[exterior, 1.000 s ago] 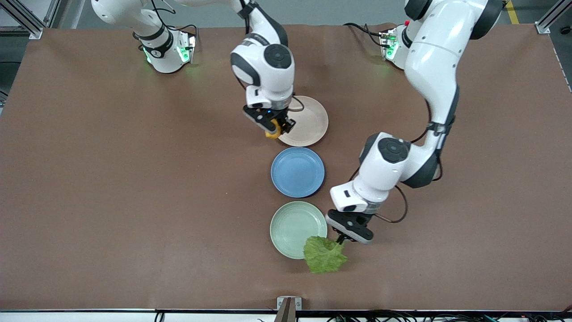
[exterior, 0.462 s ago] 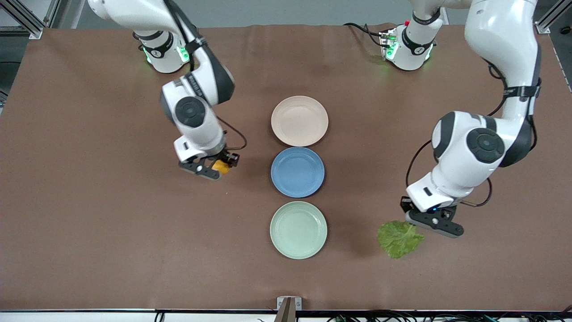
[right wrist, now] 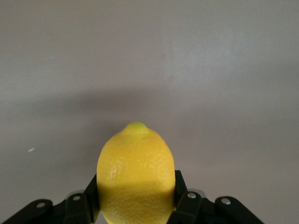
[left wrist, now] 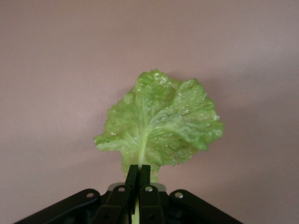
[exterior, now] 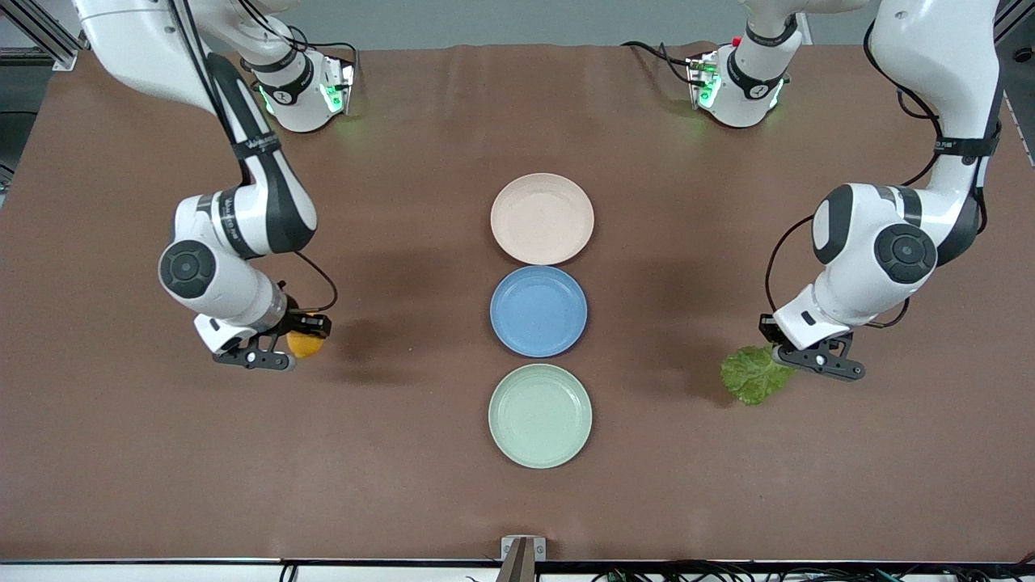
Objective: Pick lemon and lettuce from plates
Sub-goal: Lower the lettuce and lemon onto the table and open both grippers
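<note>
Over bare tabletop (exterior: pixel 420 485) at 9 o'clock of the plates (exterior: pixel 542 218) | right hand (exterior: pixel 285 346) clamped on lemon (exterior: pixel 306 344) | left hand (exterior: pixel 796 354) at 3 o'clock pinches lettuce (exterior: pixel 752 376) stem | both carried off since 1 s ago; plates emptied, set-down likely next.

Left gripper (exterior: pixel 788 353) clamped, right gripper (exterior: pixel 293 346) clamped, both raised

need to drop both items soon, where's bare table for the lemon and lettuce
Bare table lies under the right end effector holding the lemon, and under the left end effector holding the lettuce. The middle is crowded: pink plate, blue plate and green plate in a tight row.
</note>
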Tool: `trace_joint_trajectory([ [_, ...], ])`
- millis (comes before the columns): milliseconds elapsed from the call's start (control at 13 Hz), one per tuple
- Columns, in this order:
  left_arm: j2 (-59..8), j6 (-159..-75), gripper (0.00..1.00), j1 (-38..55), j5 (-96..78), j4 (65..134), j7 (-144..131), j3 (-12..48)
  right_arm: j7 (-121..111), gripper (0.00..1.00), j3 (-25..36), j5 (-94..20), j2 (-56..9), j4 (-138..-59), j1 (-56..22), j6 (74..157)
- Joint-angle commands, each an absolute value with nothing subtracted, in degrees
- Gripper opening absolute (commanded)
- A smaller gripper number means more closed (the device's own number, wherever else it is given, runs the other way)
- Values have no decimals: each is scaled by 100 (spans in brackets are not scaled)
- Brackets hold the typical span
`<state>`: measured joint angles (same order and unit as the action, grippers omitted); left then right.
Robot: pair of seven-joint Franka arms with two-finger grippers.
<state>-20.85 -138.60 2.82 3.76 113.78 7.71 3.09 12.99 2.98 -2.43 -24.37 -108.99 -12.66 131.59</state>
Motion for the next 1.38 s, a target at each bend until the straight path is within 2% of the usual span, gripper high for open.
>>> trace_joint_trajectory([
  [0, -1872, -14631, 2, 115, 519, 12233, 765, 343, 731, 1, 176, -325, -2645, -10969, -933, 13438],
  [154, -1977, -15133, 2, 9, 519, 12514, 756, 343, 721, 1, 176, -325, -2707, -11161, -923, 13665],
  [308, -2004, -15179, 2, 0, 536, 12568, 756, 334, 712, 1, 176, -325, -2759, -11486, -914, 14157],
  [615, -2118, -15187, 3, -79, 571, 12542, 756, 343, 519, 1, 185, -316, -2777, -11636, -783, 14238],
  [692, -2127, -15187, 9, -70, 571, 12533, 747, 343, 510, 1, 185, -316, -2760, -11724, -782, 14230],
  [769, -2127, -15187, 33, -79, 571, 12516, 730, 343, 510, 1, 185, -316, -2734, -11838, -774, 14238],
  [923, -2092, -15179, 98, -97, 571, 12481, 738, 343, 501, 1, 176, -316, -2646, -12031, -773, 14256],
  [1077, -2022, -15083, 100, -97, 571, 12192, 686, 343, 501, 2, 176, -316, -2602, -12128, -773, 14273],
  [1231, -1969, -14575, 100, -97, 563, 11745, 625, 351, 501, 14, 176, -316, -2610, -12112, -756, 14265],
  [1308, -1934, -14233, 100, -88, 563, 11490, 528, 360, 501, 41, 184, -316, -2628, -12077, -747, 14239],
])
